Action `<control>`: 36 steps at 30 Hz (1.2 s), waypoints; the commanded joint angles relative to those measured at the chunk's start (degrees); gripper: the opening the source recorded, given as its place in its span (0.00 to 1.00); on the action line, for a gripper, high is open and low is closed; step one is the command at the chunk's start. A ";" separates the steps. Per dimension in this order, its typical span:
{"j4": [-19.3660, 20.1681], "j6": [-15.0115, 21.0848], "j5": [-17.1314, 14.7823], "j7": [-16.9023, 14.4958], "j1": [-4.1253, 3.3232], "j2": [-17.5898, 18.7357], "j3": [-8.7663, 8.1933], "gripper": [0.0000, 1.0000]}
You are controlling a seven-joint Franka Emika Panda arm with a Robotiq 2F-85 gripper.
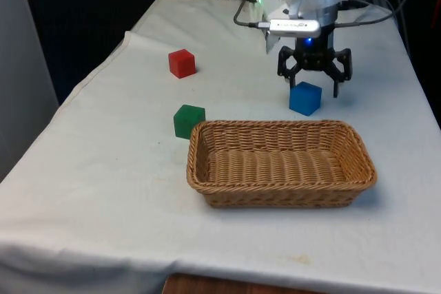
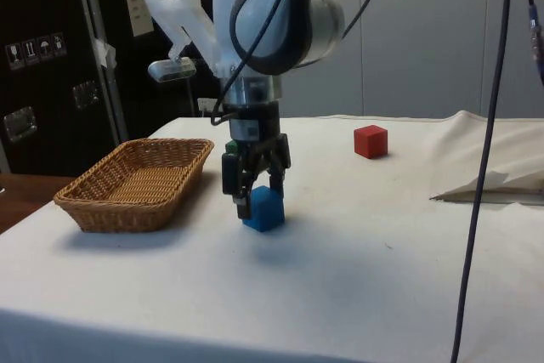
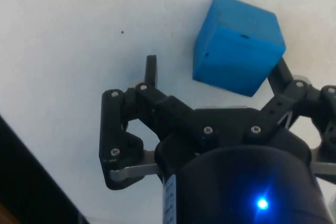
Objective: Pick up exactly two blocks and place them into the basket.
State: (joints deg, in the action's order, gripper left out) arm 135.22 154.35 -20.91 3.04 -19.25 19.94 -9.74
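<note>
The black two-finger gripper (image 1: 314,82) hangs low over the white tablecloth (image 1: 103,170) with its jaws spread wide and the blue block between them. The small blue cube block (image 1: 305,98) rests on the cloth just under the gripper, off-centre: in the wrist view the blue block (image 3: 239,43) sits close to one finger (image 3: 281,74), while the other finger (image 3: 151,70) stands well clear of it. The block also lies turned at an angle to the line between the fingers.

The step in hand looks like the first grasp. To do it well, the gripper should shift sideways until the blue block is midway between the fingers, and the wrist should rotate so the pads meet two flat opposite faces, not corners. Then lower until the fingertips reach mid-height of the block and close firmly. A closure from the present offset would likely push or spin the block.

The oblong woven wicker basket (image 1: 207,170) is empty, at about 7 o'clock from the blue block in the front view. A green cube block (image 1: 188,120) sits near the basket's corner, at 9 o'clock from the blue block; a red cube block (image 1: 182,63) lies at 10 o'clock, well apart
</note>
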 commanded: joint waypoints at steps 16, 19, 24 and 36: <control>-2.29 0.23 2.23 2.18 -0.63 3.09 -1.20 0.02; -2.29 0.23 2.23 2.18 -0.63 3.15 -1.20 0.02; -2.81 -0.74 2.58 2.46 -0.69 2.46 -1.55 0.03; -6.70 -6.25 4.41 4.01 -0.40 -0.52 -1.95 0.03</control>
State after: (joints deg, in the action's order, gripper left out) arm 129.09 149.08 -17.70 5.90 -19.25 19.48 -11.12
